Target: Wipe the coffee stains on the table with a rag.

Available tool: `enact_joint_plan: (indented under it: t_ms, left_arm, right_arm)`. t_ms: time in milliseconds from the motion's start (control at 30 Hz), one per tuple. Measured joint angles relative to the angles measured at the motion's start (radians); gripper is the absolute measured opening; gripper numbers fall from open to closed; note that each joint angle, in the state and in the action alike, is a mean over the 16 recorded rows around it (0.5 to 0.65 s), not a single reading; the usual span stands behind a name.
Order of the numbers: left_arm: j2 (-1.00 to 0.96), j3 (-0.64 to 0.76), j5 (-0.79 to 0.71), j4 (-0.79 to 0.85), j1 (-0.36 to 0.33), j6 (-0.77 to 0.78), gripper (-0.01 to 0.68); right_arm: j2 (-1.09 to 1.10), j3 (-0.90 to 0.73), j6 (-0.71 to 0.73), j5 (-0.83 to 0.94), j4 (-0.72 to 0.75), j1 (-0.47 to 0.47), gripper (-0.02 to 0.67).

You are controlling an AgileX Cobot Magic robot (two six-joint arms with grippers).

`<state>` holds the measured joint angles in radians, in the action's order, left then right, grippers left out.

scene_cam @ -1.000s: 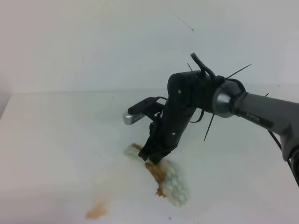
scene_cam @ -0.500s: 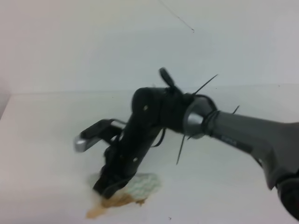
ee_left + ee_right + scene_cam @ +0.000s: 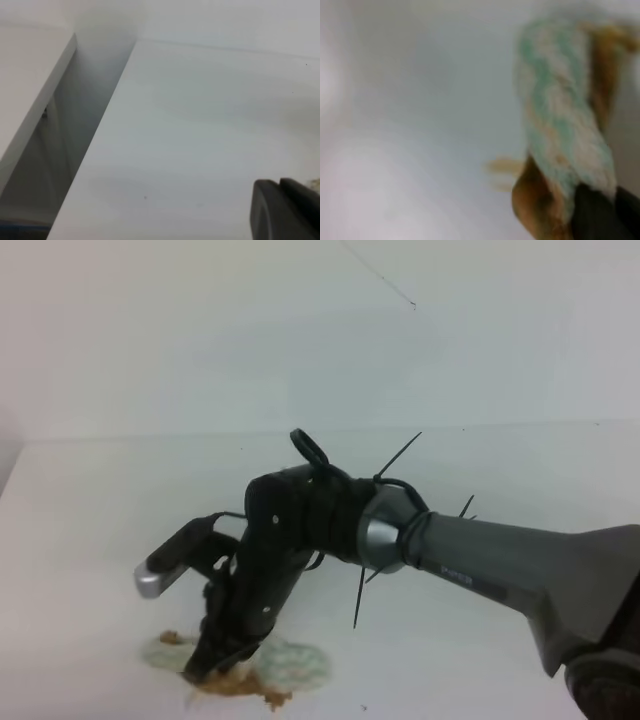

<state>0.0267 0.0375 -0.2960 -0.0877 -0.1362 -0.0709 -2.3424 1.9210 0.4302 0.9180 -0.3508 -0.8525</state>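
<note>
Right gripper (image 3: pixel 212 660) clamped tight on the rag (image 3: pixel 290 660), pressing it flat on the table (image 3: pixel 90 530) near the front edge, over the coffee stains (image 3: pixel 250 690). Left gripper's state: cannot tell.

- The right wrist view is blurred throughout; the rag (image 3: pixel 560 125) shows only as soft green, white and brown smears, its weave unreadable.
- The right tool (image 3: pixel 602 212) is cut off at that picture's bottom-right corner, only dark tips showing.
- In the exterior high view the right tool (image 3: pixel 205 668) covers the middle of the rag (image 3: pixel 295 662), hiding where the tips meet the cloth.
- The coffee stains (image 3: pixel 255 690) run close to the bottom edge, partly under the rag; their full extent cannot be told.
- In the left wrist view, the left tool (image 3: pixel 285 210) is cropped at the lower right, so its state cannot be told.
</note>
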Motion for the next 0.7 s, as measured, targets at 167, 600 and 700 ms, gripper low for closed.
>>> enact_joint_plan:
  t_ms: [167, 600, 700]
  left_arm:
    - [0.0, 0.0, 0.0, -0.001, 0.0, 0.0, 0.001]
    - [0.0, 0.0, 0.0, -0.002, 0.0, 0.0, 0.001]
    - [0.0, 0.0, 0.0, -0.002, 0.0, 0.0, 0.001]
  right_arm:
    - [0.017, 0.0, -0.043, -0.009, 0.085, 0.056, 0.002]
    - [0.223, -0.027, -0.138, -0.08, 0.191, 0.218, 0.002]
    - [0.28, -0.065, -0.168, -0.108, 0.204, 0.254, 0.002]
